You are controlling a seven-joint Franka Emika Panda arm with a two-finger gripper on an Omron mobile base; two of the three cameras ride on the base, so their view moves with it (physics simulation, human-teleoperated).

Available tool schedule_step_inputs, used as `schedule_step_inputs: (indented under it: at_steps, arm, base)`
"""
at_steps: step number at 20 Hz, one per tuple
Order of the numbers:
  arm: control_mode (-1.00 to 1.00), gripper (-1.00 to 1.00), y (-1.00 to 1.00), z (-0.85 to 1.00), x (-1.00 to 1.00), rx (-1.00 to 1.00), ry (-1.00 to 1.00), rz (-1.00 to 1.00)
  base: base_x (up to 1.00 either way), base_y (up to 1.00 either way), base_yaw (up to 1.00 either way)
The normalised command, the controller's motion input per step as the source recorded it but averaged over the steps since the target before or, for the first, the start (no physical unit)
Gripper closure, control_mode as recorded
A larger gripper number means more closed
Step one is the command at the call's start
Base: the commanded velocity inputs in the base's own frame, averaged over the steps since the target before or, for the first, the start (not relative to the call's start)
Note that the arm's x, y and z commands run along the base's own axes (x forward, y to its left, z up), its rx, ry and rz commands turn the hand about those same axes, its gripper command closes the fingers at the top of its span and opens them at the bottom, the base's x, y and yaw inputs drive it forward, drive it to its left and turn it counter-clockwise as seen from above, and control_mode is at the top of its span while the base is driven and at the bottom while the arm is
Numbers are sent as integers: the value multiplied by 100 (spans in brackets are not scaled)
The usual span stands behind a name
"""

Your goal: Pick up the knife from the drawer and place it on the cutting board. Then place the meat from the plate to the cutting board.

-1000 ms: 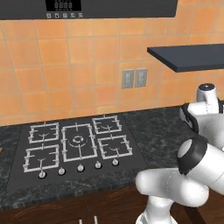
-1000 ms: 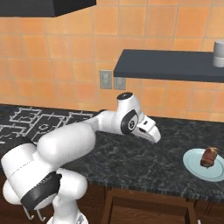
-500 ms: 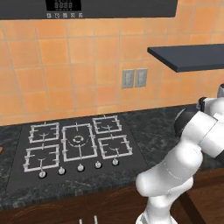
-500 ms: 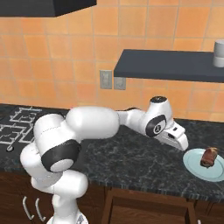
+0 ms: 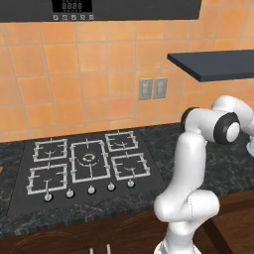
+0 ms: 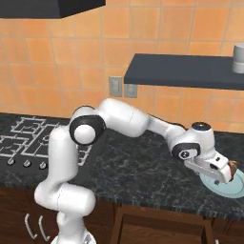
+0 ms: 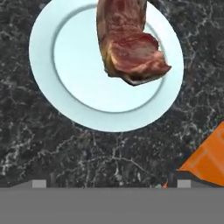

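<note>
While my claw (image 6: 223,172) hangs wide open just above the plate (image 7: 57,92), gripping nothing, the meat (image 7: 129,46) lies on that plate untouched, toward its far side as my hand looks down. I judge I am on the second half of the job: reaching for the meat. Whether the knife already rests on the cutting board I cannot tell. What is left is plain: lower onto the meat, close on it, and carry it from the plate to the board.
</note>
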Motion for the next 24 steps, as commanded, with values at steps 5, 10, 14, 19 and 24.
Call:
schedule_step_inputs:
  at_steps: [5, 10, 14, 19, 24]
  arm:
    - [-100, -100, -82, 0, -24, 12, -2, 14]
    - [-100, -100, -10, -7, 29, 1, -5, 1]
    - [-100, -100, 35, -13, 41, -3, -5, 0]
    - [-100, -100, 21, -8, 65, -4, 0, -2]
    - [-100, -100, 0, -42, 61, -8, 0, 0]
  base:
    - [0, 0, 0]
    - [0, 0, 0]
    - [0, 0, 0]
    - [0, 0, 0]
    - [0, 0, 0]
